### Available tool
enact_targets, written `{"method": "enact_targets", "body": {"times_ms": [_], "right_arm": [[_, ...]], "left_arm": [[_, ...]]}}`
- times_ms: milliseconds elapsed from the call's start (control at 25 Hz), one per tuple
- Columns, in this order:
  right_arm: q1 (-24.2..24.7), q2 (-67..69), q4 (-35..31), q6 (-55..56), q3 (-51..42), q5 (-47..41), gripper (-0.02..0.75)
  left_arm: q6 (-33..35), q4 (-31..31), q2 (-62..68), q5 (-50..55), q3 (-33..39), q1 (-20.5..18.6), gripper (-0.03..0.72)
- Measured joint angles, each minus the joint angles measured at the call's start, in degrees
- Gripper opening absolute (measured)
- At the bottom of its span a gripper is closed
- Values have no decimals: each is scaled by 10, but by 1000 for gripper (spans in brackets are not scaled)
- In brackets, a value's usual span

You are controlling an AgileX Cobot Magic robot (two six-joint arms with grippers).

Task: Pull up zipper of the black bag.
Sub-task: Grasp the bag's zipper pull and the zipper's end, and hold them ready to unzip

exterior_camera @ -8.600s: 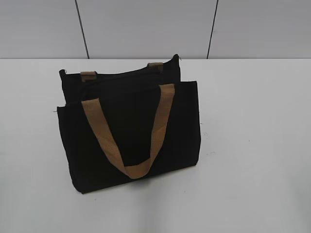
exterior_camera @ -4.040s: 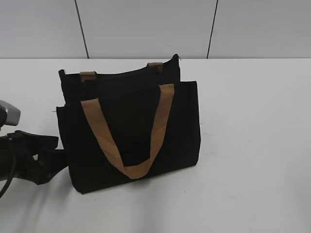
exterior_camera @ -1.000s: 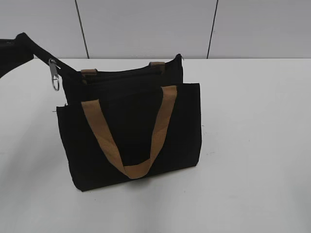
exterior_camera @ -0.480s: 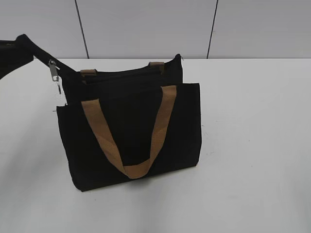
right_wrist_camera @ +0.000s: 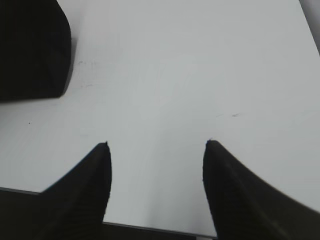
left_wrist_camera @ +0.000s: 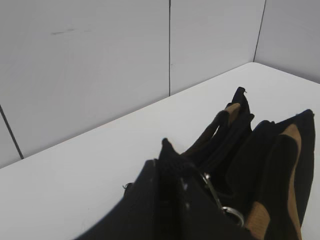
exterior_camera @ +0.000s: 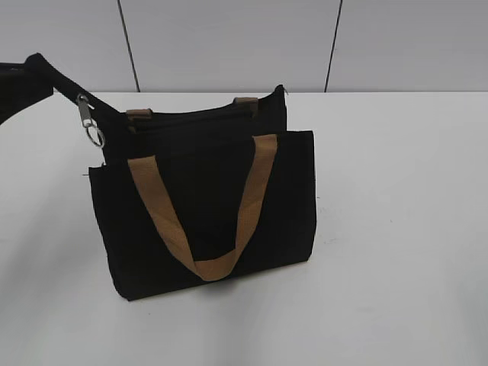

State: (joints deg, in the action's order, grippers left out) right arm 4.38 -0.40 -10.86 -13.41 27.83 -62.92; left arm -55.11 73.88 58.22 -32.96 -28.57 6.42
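The black bag [exterior_camera: 290, 198] stands upright on the white table, its tan front handle [exterior_camera: 245, 206] hanging down the front panel. The zipper [exterior_camera: 191, 119] runs along the top edge. My left gripper [exterior_camera: 36, 82] reaches in from the upper left and is shut on the bag's top left corner, at the end of the zip line. The silver pull tab [exterior_camera: 88, 122] with its ring dangles just below the fingers. In the left wrist view the closed fingers [left_wrist_camera: 167, 160] pinch black fabric, with the pull tab [left_wrist_camera: 215, 192] beside them. My right gripper [right_wrist_camera: 156, 145] is open and empty over bare table.
The white table [exterior_camera: 396, 229] stretches to the right of and in front of the bag. A grey panelled wall [exterior_camera: 229, 46] stands close behind. In the right wrist view a corner of the bag [right_wrist_camera: 30, 50] lies at the upper left, apart from the fingers.
The left arm came in from the lower left and now holds the bag's top left corner. Over the last second it has stayed put; the hanging pull tab has swung and turned.
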Motion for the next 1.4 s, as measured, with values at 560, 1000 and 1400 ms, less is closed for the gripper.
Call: {"method": "enact_targets", "body": {"times_ms": [560, 1000, 1400], "right_arm": [[0, 203, -157, -125, 52, 5, 454], [-62, 376, -223, -181, 119, 55, 454], [-336, 629, -233, -188, 198, 261, 454]], "left_arm": [[0, -1, 0, -1, 0, 0, 29], [0, -1, 0, -1, 0, 0, 29], [0, -1, -1, 4, 0, 0, 29]]}}
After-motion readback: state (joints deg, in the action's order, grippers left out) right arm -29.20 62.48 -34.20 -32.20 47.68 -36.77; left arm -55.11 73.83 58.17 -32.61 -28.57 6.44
